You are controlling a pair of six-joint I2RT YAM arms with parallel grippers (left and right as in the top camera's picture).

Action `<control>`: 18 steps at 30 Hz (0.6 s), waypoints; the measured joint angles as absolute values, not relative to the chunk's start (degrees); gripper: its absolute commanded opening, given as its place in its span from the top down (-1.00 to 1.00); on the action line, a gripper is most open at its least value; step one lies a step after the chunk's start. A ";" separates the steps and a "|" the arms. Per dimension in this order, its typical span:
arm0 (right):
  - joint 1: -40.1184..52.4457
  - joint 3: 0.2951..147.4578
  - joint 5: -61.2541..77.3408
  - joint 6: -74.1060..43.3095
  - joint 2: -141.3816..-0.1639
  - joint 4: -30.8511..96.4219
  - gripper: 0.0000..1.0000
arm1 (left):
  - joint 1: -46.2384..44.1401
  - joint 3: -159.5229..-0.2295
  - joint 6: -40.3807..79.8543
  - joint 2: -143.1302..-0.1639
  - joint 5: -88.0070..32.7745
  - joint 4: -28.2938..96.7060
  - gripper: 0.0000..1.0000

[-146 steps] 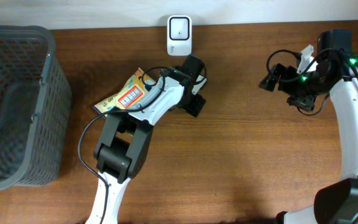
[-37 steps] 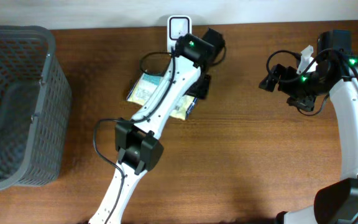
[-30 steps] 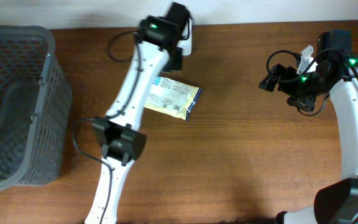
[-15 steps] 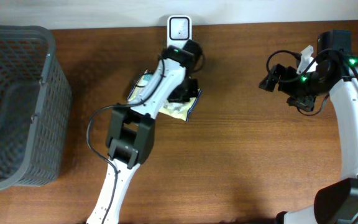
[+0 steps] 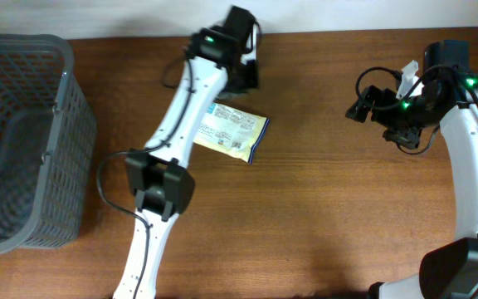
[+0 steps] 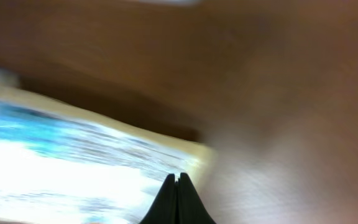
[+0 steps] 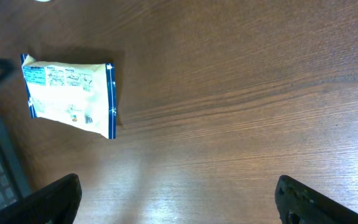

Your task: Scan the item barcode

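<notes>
Left claw is pinched fully closed with nothing between its tips, up at the top centre of the overhead view. Just under it in the wrist view, the snack packet shows only as a blur. It lies flat on the wooden table, left of centre. Right claw stands wide and empty at upper right. Grey basket sits at far left.

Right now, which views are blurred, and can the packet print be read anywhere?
Left wrist: heavy motion blur, the packet is a white-blue smear; only the shut left end effector looks sharp. Overhead: mostly sharp, slight smear on the left arm at its far end; packet print too small to read. Right wrist: sharp, grain crisp, soft glare on the table, print visible but illegible.
</notes>
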State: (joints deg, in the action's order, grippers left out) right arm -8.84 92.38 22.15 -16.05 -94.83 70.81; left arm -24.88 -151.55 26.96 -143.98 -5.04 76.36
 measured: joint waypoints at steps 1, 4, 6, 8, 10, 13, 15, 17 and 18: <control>-8.84 92.38 22.15 -16.03 -94.83 70.83 -0.97 | -23.18 -152.38 26.26 -143.76 2.68 78.32 1.00; -8.84 92.38 22.15 -16.01 -94.83 70.83 -0.97 | -17.50 -150.12 25.08 -143.79 17.12 80.01 1.00; -8.84 92.38 22.15 -16.01 -94.83 70.83 -0.97 | -14.04 -145.73 25.02 -143.79 19.31 79.75 1.00; -8.84 92.38 22.15 -16.03 -94.83 70.78 -0.97 | -11.92 -140.44 25.04 -143.90 19.25 78.43 1.00; -8.84 92.38 22.15 -16.03 -94.83 70.85 -0.97 | -11.55 -134.26 25.04 -143.90 17.39 76.55 1.00; -8.84 92.38 22.15 -16.05 -94.83 70.83 -0.97 | -12.01 -127.50 25.02 -143.90 10.17 75.24 1.00; -8.84 92.38 22.15 -16.03 -94.83 70.83 -0.97 | -12.62 -125.95 25.02 -143.90 4.75 76.23 1.00; -8.84 92.38 22.15 -16.05 -94.83 70.85 -0.97 | -13.54 -125.93 25.02 -143.90 1.23 77.38 1.00; -8.84 92.38 22.15 -16.01 -94.83 70.83 -0.97 | -14.98 -125.84 25.02 -143.90 -2.26 78.48 1.00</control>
